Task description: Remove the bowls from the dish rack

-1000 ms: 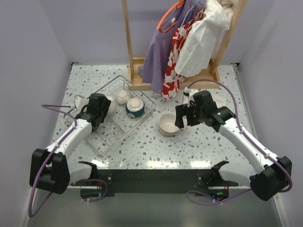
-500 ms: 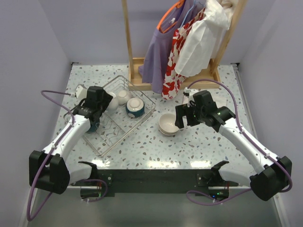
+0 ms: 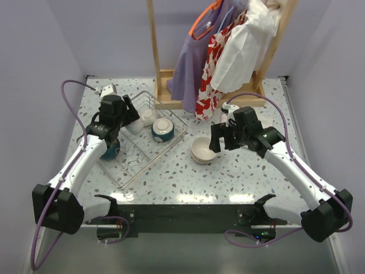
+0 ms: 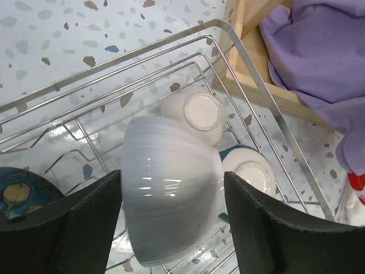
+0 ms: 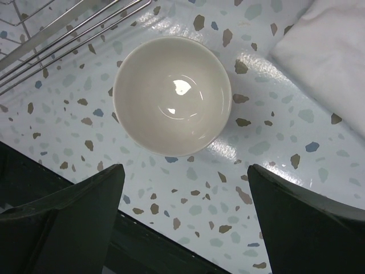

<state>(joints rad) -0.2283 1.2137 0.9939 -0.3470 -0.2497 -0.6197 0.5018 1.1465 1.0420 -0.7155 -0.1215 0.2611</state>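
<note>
Left end effector (image 4: 172, 178) is clamped on one white bowl (image 4: 171, 197) above the dish rack (image 3: 137, 157); three bowls sit inside it, a second white bowl (image 4: 199, 111), a teal-banded bowl (image 4: 250, 172) and a dark blue bowl (image 4: 17, 194); right end effector (image 5: 185, 171), fingers apart, hovers over two stacked beige bowls (image 5: 172, 94) on the desk (image 3: 228, 177).

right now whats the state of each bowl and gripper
left gripper, shut on white bowl
white bowl, gripped, on its side
second white bowl, in rack, base showing
teal-band bowl, in rack
dark blue bowl, in rack
two beige bowls, stacked upright on table
right gripper, open above them
</note>
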